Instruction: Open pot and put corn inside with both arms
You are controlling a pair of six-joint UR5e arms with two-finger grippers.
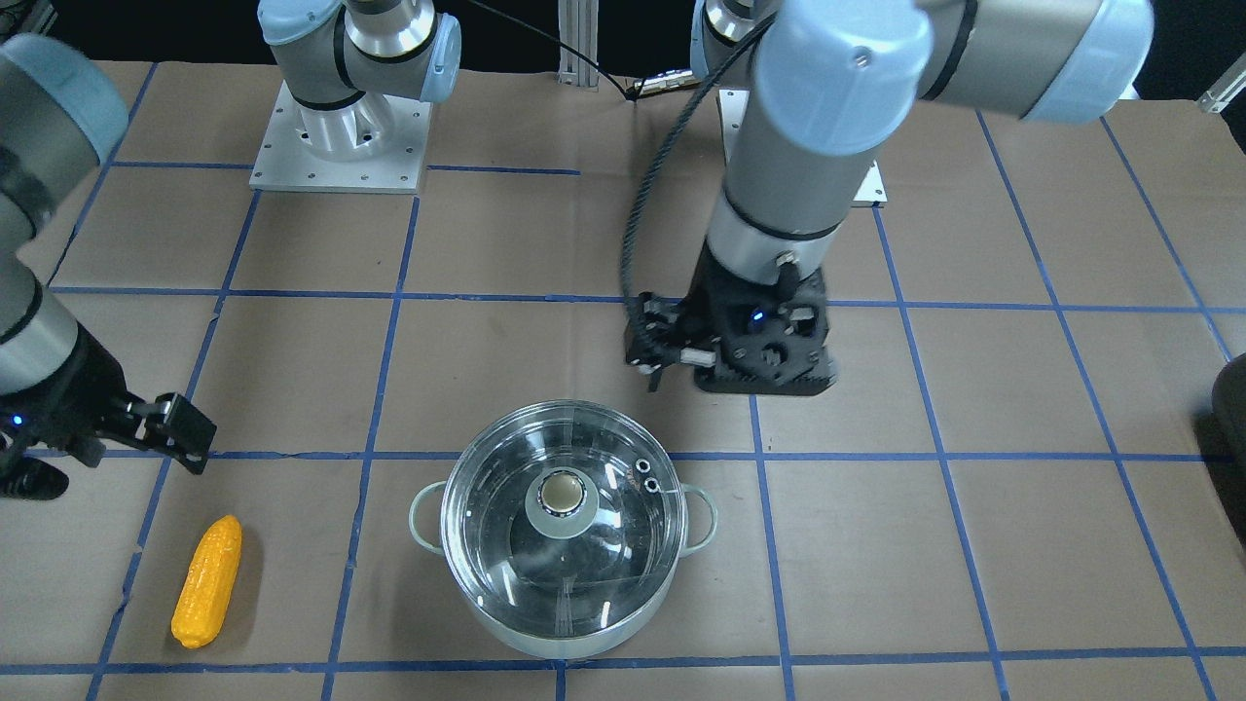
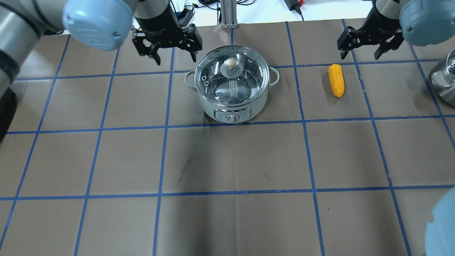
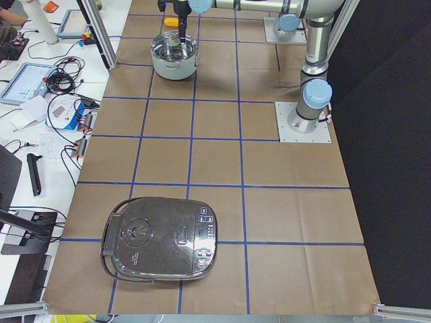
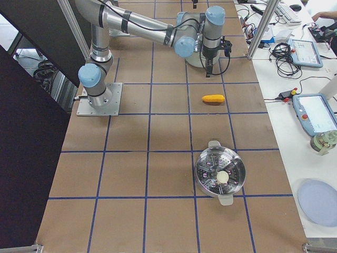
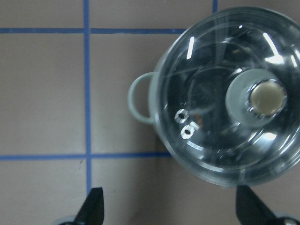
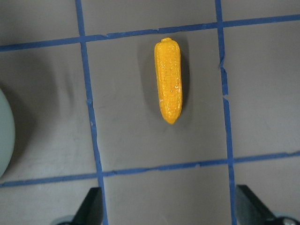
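While left gripper [image 2: 175, 53] & right gripper [image 2: 359, 53] hang wide open, empty, my off-centre pinch on knob [image 2: 231, 64] could drop lid [image 2: 245, 85] on pot [image 2: 217, 106].

Bright even light; glare streaks the pot [image 2: 210, 106] lid [image 5: 211, 70].

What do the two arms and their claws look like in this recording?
Both are silver-grey tubular arms with light-blue joint caps: the left arm and the right arm. Each ends in a black two-finger claw, left claw and right claw, with a small blue light. A black coiled cable runs beside the left arm.
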